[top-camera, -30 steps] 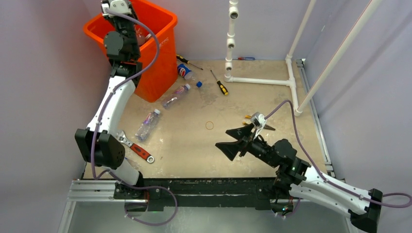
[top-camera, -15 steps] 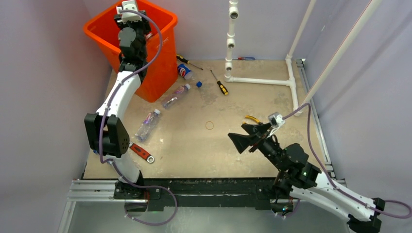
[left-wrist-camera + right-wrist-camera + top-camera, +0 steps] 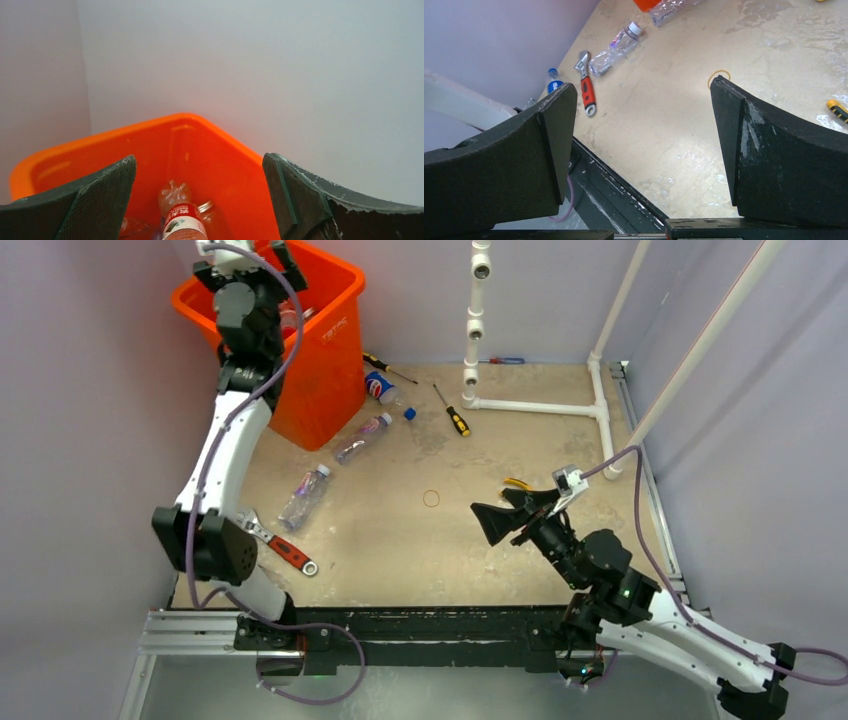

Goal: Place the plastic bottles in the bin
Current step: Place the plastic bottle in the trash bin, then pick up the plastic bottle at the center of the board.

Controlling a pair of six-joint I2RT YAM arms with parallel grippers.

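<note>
The orange bin (image 3: 335,302) stands at the far left corner. My left gripper (image 3: 247,254) hangs above its mouth, open with nothing between the fingers. In the left wrist view the gripper (image 3: 199,159) points level across the bin (image 3: 220,160), where a red-labelled bottle (image 3: 181,222) lies among other clear bottles. On the table lie a blue-labelled bottle (image 3: 381,388) and two clear bottles (image 3: 362,436) (image 3: 305,496). My right gripper (image 3: 505,512) hovers open over the table's right half, away from them. In the right wrist view, that gripper (image 3: 644,85) has bare table between its fingers.
A red-handled wrench (image 3: 285,550) lies by the left arm's base. Screwdrivers (image 3: 455,418) (image 3: 385,365) lie right of the bin. A white pipe frame (image 3: 540,405) fills the back right. A rubber ring (image 3: 431,498) and yellow pliers (image 3: 520,485) lie near my right gripper.
My left gripper's jaws have gone from nearly shut to wide open above the bin. The right arm shifted a little to the right and stayed open.
</note>
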